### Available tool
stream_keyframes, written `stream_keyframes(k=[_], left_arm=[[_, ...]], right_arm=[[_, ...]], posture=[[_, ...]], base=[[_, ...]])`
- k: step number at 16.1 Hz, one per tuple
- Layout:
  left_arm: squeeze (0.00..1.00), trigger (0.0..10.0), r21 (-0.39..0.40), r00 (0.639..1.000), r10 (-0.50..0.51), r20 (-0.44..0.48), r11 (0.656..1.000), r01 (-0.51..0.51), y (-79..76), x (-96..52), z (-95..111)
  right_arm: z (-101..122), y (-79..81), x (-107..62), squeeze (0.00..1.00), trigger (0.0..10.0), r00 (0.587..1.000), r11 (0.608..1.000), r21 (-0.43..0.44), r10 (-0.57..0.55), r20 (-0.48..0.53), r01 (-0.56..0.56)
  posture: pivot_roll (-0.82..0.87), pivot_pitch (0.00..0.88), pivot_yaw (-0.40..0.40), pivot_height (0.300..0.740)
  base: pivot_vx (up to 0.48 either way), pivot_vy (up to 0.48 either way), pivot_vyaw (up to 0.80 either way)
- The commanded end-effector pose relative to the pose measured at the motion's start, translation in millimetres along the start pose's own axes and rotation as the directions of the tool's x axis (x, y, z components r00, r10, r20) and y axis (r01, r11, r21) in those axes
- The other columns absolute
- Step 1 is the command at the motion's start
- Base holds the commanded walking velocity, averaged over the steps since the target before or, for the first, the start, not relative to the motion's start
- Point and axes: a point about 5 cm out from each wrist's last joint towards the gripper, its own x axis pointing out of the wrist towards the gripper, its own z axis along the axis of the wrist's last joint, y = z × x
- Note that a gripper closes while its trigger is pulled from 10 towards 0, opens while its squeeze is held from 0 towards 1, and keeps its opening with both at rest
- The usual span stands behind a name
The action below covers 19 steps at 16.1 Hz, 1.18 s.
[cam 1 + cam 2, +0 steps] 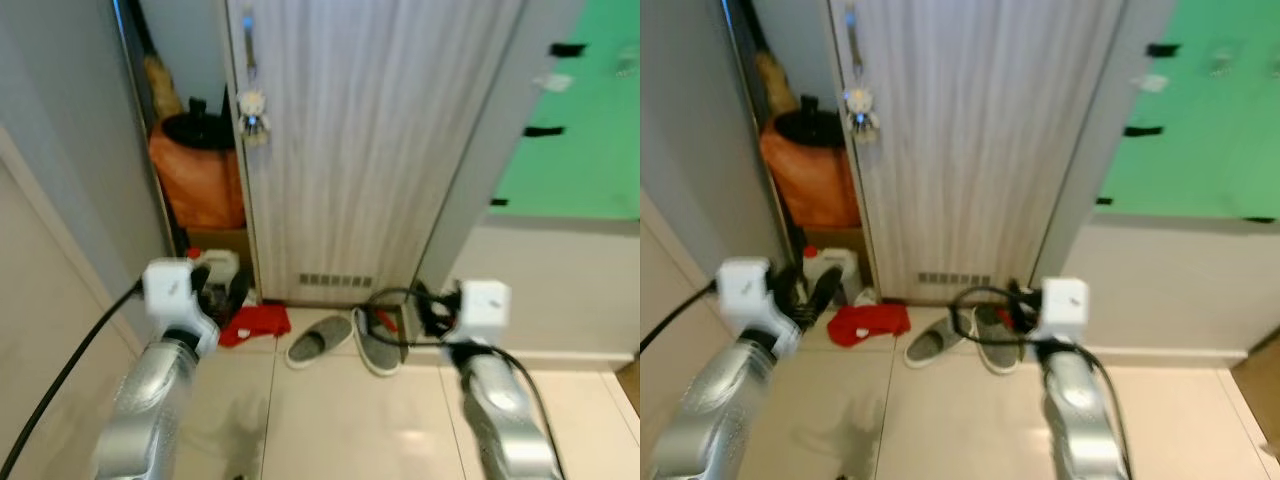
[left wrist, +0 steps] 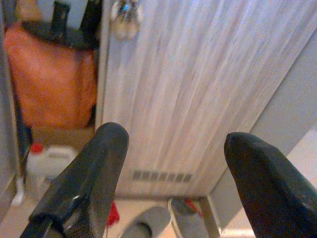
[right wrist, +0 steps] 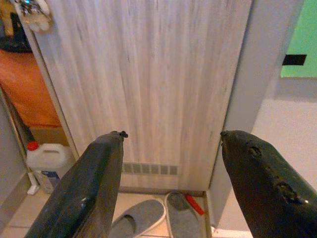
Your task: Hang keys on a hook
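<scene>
The keys (image 1: 252,112), a small pale metallic bunch, hang at the edge of the grey wood-grain door (image 1: 370,140), toward 11 o'clock. Behind, at 10 o'clock, sits a bulging orange bag (image 1: 195,180). At the door's foot lie two grey slippers (image 1: 320,340), a crumpled red cloth (image 1: 255,324) and a white plastic jug (image 3: 48,158) on glossy floor tiles (image 1: 340,420). The left gripper (image 2: 168,183) and the right gripper (image 3: 171,186) have their fingers spread, holding nothing.

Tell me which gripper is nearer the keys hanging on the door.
Left. The left gripper sits low, almost beneath the keys; the right gripper is low and farther right.
</scene>
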Motion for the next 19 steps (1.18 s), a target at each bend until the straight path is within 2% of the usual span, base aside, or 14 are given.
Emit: stream_keyframes(k=[1,2,4,6,8,16,19], left_arm=[[0.0,10.0,-0.006,1.0,-0.002,-0.019,1.0,0.002,-2.8,1.8,-5],[0.0,10.0,-0.011,1.0,-0.008,-0.022,1.0,0.008,-4.7,2.6,-5],[0.0,10.0,-0.007,0.999,-0.015,-0.032,1.0,0.014,-6.6,3.9,-7],[0.0,10.0,-0.011,0.999,-0.017,-0.039,1.0,0.017,-7.3,7.5,-10],[0.0,10.0,0.0,0.999,-0.018,-0.046,1.0,0.018,-6.7,12.4,-11],[0.0,10.0,0.024,0.997,-0.026,-0.07,0.999,0.027,-5.1,27.0,-17],[0.0,10.0,0.013,0.998,-0.026,-0.062,1.0,0.027,-4.7,27.3,-19]], right_arm=[[2,-1.4,-0.4,0.0,10.0,1.0,1.0,-0.013,-0.014,0.011,0.014],[5,1.2,-1.4,1.0,10.0,1.0,1.0,-0.006,-0.001,0.028,0.002],[6,3.6,-1.7,1.0,10.0,0.999,1.0,0.003,0.005,0.039,-0.006],[1,-1.4,1.4,1.0,10.0,1.0,1.0,-0.008,-0.027,0.01,0.027],[-4,-5.8,5.3,1.0,10.0,0.999,0.999,-0.025,-0.044,-0.028,0.044],[-2,-7.1,10.3,1.0,10.0,0.999,0.999,-0.039,-0.038,-0.013,0.037],[-5,-11.2,8.8,1.0,10.0,0.999,0.998,-0.041,-0.045,-0.019,0.044]], posture=[[-0.02,0.0,0.003,0.717],[-0.02,0.0,0.006,0.717],[-0.03,0.0,0.016,0.717],[-0.03,0.0,0.019,0.717],[-0.03,0.0,0.027,0.717],[-0.04,0.0,0.029,0.717],[-0.05,0.0,0.032,0.717]], base=[[0.0,-0.48,0.0],[0.0,-0.48,0.0],[0.0,-0.48,0.0],[0.0,-0.48,0.0],[0.0,-0.48,-0.54],[0.0,-0.478,-0.54],[0.0,0.0,-0.59]])
